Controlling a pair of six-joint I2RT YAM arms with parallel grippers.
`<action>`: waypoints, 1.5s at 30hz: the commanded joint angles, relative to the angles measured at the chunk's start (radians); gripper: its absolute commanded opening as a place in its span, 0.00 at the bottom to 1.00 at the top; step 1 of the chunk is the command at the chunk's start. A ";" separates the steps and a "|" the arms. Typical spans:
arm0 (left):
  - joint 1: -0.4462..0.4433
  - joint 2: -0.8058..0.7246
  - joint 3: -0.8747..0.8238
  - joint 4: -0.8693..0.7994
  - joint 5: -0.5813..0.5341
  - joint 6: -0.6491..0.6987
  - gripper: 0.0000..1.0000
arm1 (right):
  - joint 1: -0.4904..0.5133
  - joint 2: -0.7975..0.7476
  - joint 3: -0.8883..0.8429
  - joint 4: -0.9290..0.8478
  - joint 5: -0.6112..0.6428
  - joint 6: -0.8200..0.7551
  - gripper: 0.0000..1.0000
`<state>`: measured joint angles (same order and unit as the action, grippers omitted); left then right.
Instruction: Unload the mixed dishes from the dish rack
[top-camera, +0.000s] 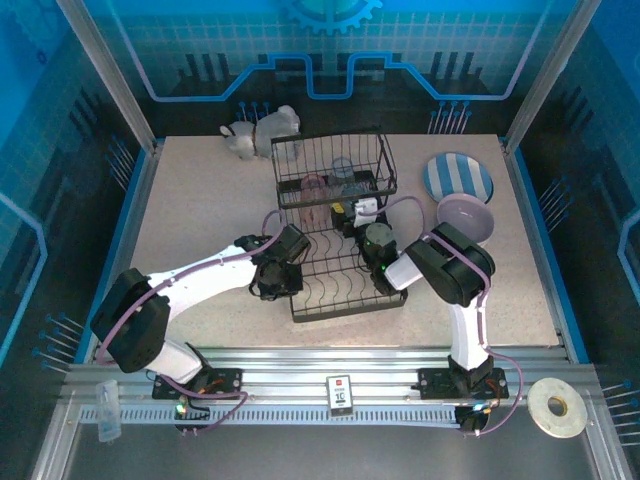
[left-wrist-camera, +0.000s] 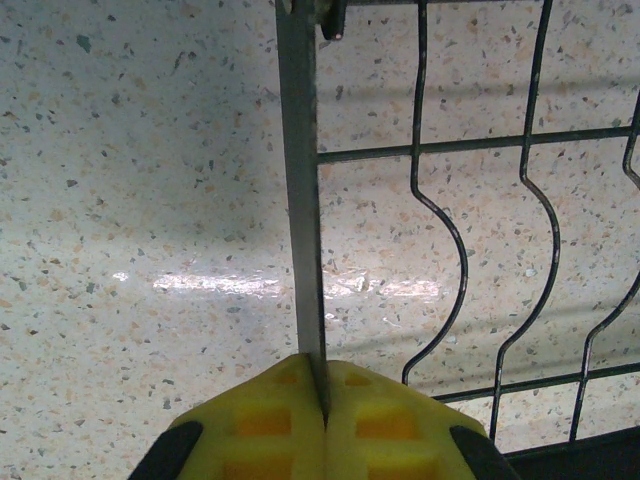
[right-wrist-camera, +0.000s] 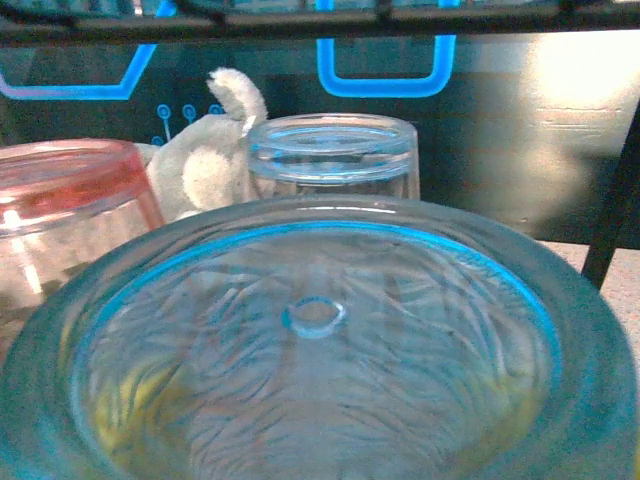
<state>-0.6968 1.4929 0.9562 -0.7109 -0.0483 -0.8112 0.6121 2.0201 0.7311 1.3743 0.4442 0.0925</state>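
From the top, the rack (top-camera: 340, 282) stands mid-table. The left gripper (top-camera: 280, 278) is at its left edge and the right gripper (top-camera: 358, 215) reaches inside; its finger state cannot be told. A plate (top-camera: 457, 178) and a bowl (top-camera: 466, 215) lie to the right.

In the left wrist view, yellow pads (left-wrist-camera: 260, 425) pinch the rack's frame bar (left-wrist-camera: 300, 200).

In the right wrist view, a blue tumbler (right-wrist-camera: 315, 350) looms close. Behind it are a second tumbler (right-wrist-camera: 332, 150), a pink tumbler (right-wrist-camera: 60, 190) and a figurine (right-wrist-camera: 215, 160).

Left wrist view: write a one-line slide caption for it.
Left pincer shut on a thin grey bar beside the dish rack's black wires, above the speckled tabletop.
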 joint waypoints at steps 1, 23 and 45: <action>-0.021 -0.011 -0.014 -0.014 0.090 0.009 0.00 | 0.027 -0.059 -0.035 0.048 0.001 -0.003 0.52; -0.020 0.007 -0.048 0.053 0.106 0.006 0.00 | 0.116 -0.190 -0.178 0.049 -0.012 0.090 0.46; -0.019 -0.007 -0.072 0.121 0.078 0.052 0.26 | 0.145 -0.432 -0.269 -0.083 -0.019 0.147 0.42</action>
<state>-0.7033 1.4822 0.9001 -0.6334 -0.0174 -0.7845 0.7406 1.6329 0.4728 1.2934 0.4282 0.2218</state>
